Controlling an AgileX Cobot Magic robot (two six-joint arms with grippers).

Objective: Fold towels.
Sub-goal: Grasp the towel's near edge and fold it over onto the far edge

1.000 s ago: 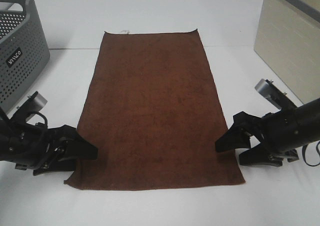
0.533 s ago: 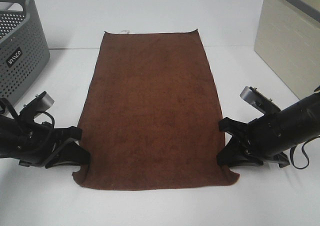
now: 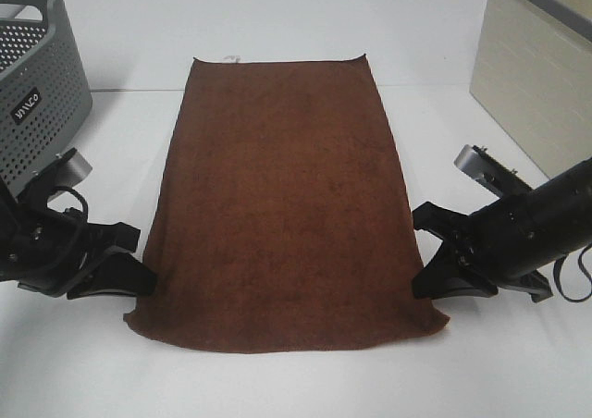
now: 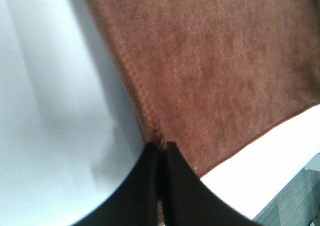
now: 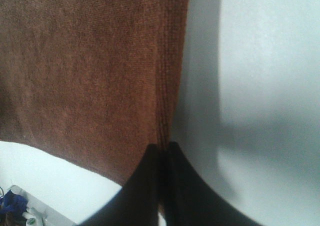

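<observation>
Left tool (image 4: pixel 160 147) and right tool (image 5: pixel 162 146) pinched closed on towel (image 3: pixel 277 205) side edges, grey basket (image 3: pixel 37 113) interior unseen

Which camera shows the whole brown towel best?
The exterior high view: it takes in the whole towel spread on the white table, small white tag at its far edge. The left wrist view shows only one hemmed edge pinched in the shut left gripper; the right wrist view, the opposite edge in the shut right gripper.

Grey perforated basket (image 3: pixel 37 104), white table (image 3: pixel 277 20), beige cabinet (image 3: pixel 536 76)
</observation>
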